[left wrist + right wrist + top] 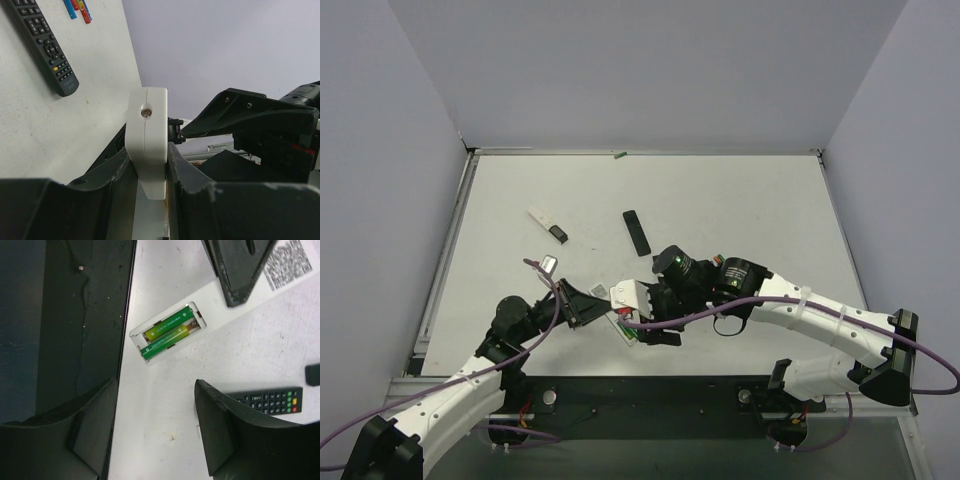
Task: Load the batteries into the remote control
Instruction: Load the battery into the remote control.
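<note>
Right gripper: lower frame of right wrist view, fingers spread, empty. Remote control: centre there, back up at table edge, bay uncovered, two green batteries seated side by side. Left gripper: clenched on its middle. Black remote: top view, above centre.

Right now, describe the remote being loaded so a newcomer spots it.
Look at the table's near edge, about midway. The remote is there, back up. Unlike the black remote nearby, it is white, its open bay holding two green batteries.
</note>
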`<state>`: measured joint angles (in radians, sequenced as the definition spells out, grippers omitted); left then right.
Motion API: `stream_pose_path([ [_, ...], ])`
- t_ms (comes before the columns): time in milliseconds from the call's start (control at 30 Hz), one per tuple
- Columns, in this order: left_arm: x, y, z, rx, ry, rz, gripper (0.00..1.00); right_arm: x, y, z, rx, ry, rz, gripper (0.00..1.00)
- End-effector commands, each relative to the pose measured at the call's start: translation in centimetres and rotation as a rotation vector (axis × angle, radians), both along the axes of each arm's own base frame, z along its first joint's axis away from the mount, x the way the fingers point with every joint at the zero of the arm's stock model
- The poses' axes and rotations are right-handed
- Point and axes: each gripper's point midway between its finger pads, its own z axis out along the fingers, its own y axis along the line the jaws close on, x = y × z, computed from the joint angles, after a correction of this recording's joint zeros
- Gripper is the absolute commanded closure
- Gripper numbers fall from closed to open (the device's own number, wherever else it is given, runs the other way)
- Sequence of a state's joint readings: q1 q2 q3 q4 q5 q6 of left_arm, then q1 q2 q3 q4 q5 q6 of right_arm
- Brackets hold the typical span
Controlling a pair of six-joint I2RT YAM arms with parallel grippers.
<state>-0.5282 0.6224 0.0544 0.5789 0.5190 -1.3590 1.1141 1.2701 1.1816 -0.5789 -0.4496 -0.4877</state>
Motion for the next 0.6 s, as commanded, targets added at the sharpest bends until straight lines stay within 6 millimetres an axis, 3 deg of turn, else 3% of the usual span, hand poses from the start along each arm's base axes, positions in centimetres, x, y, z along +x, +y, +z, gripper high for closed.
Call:
stream_pose_path([
  [0, -0.3, -0.5, 3.8, -0.036, -0.127, -0.051, 1.0, -1.7, 1.1, 1.5, 0.101, -0.014, 0.182, 0.37],
  [167, -0.3, -0.7, 4.0, -0.03, -0.133, -0.061, 1.0, -1.8, 1.8, 1.4, 0.108, -0.01, 0.209, 0.36],
  [467, -0.5, -0.9, 4.3, -0.027, -0.143, -0.083, 1.0, -2.1, 2.5, 1.8, 0.143, -0.008, 0.247, 0.51],
  [567, -0.6, -0.9, 4.3, -0.025, -0.146, -0.089, 1.0, -2.5, 2.7, 1.5, 0.142, 0.005, 0.265, 0.52],
])
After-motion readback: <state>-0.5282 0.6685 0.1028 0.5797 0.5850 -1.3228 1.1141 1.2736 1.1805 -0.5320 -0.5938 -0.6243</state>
